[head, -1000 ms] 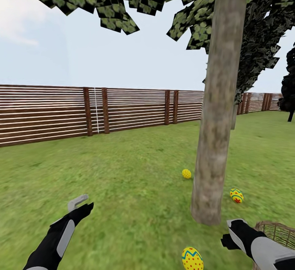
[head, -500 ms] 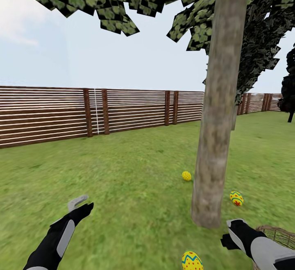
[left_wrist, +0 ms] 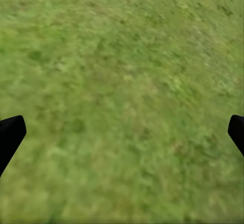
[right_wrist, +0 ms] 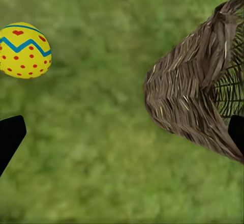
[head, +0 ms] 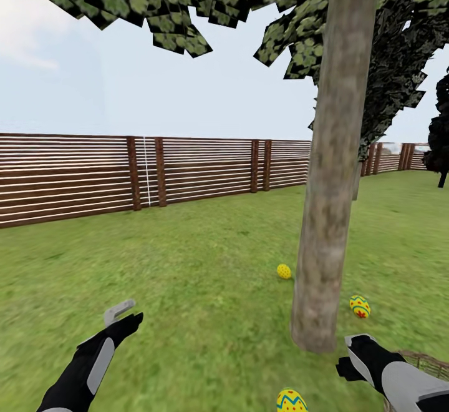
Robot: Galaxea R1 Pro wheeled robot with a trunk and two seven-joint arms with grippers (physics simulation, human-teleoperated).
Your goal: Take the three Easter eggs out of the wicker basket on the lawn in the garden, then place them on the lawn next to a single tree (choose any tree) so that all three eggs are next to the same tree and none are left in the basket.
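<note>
Here, three Easter eggs (head: pixel 284 271) are seen lying on the lawn (head: pixel 187 274) around the tree (head: pixel 324 212); the wicker basket (head: pixel 430 365) is set just beside it. Both the left gripper (left_wrist: pixel 122 132) and the right gripper (right_wrist: pixel 122 132) are held spread wide, empty.

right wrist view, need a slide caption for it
Open right pincer above lawn, one Easter egg lying beside the wicker basket.

Tree (head: pixel 324 225) stands on lawn (head: pixel 199 256), right of centre. One egg (head: pixel 284 271) just left of trunk, one egg (head: pixel 360 306) just right, third egg (head: pixel 291 401) nearer the robot, in front of trunk. Wicker basket (head: pixel 430 365) at near right, w/ right arm over it. Fence (head: pixel 149 171) behind.
</note>
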